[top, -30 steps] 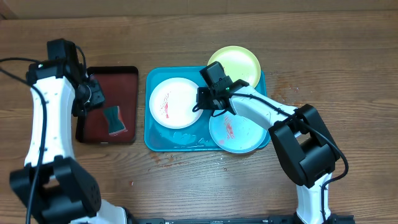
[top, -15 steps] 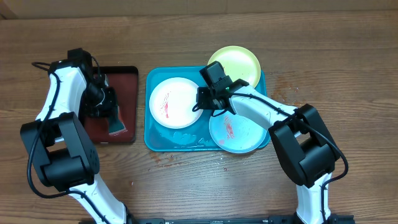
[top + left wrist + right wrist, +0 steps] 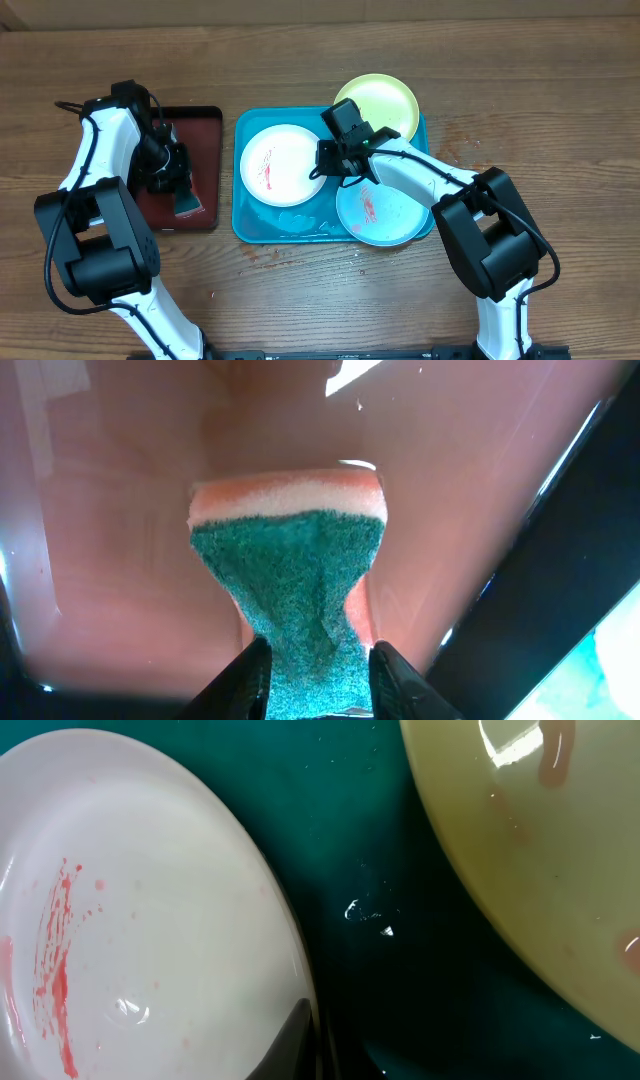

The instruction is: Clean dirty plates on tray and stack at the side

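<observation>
The white plate (image 3: 278, 165) with red smears lies at the left of the turquoise tray (image 3: 262, 225). The light teal plate (image 3: 385, 210) is at the front right and the yellow-green plate (image 3: 385, 100) at the back right. My right gripper (image 3: 328, 160) is shut on the white plate's right rim; in the right wrist view one finger (image 3: 295, 1040) lies on top of the plate (image 3: 130, 920). My left gripper (image 3: 165, 170) is over the dark red tray (image 3: 195, 125), part open around a green sponge (image 3: 290, 570), which is pinched between its fingers (image 3: 255, 680).
The dark red tray stands left of the turquoise tray, its black rim (image 3: 560, 560) close to the sponge. The yellow-green plate (image 3: 530, 850) overhangs the turquoise tray's back rim. A wet patch (image 3: 298, 220) lies on the tray floor. Small red spots (image 3: 262, 255) mark the table.
My left arm has swung in and come down onto the sponge in the dark red tray. The right arm and the plates have not moved.
</observation>
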`<control>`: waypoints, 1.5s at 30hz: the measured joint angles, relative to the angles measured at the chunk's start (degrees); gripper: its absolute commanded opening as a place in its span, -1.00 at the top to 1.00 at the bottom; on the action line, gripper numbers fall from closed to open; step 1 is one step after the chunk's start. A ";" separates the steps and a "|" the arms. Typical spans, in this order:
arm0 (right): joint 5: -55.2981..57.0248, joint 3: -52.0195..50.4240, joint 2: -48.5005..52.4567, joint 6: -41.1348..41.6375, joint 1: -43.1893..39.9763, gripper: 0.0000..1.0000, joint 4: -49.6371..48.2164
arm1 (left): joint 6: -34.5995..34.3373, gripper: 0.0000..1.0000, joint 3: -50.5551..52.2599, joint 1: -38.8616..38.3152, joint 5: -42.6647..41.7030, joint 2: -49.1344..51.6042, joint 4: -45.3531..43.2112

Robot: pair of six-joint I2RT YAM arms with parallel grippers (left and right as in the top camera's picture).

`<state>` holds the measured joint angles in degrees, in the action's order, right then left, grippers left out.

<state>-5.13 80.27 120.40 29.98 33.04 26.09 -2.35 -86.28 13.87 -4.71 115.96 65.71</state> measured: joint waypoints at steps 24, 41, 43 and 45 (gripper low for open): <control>0.00 0.04 0.00 0.02 0.00 0.92 0.07 | -1.40 0.91 -8.55 -1.66 2.01 0.63 4.96; -0.02 0.09 0.00 0.13 0.00 0.92 0.39 | 1.25 0.92 -18.71 -22.29 -0.70 3.72 -1.38; -0.02 0.09 0.00 0.24 0.00 0.92 0.48 | 0.83 0.91 -18.67 -23.19 0.26 6.51 -0.61; 0.00 0.09 0.00 0.26 -0.02 0.92 0.52 | 0.61 0.92 -18.38 -23.45 0.98 9.64 0.28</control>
<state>-5.13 80.36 120.40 30.24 33.01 26.61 -1.74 -104.66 -9.58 -3.73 125.60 66.00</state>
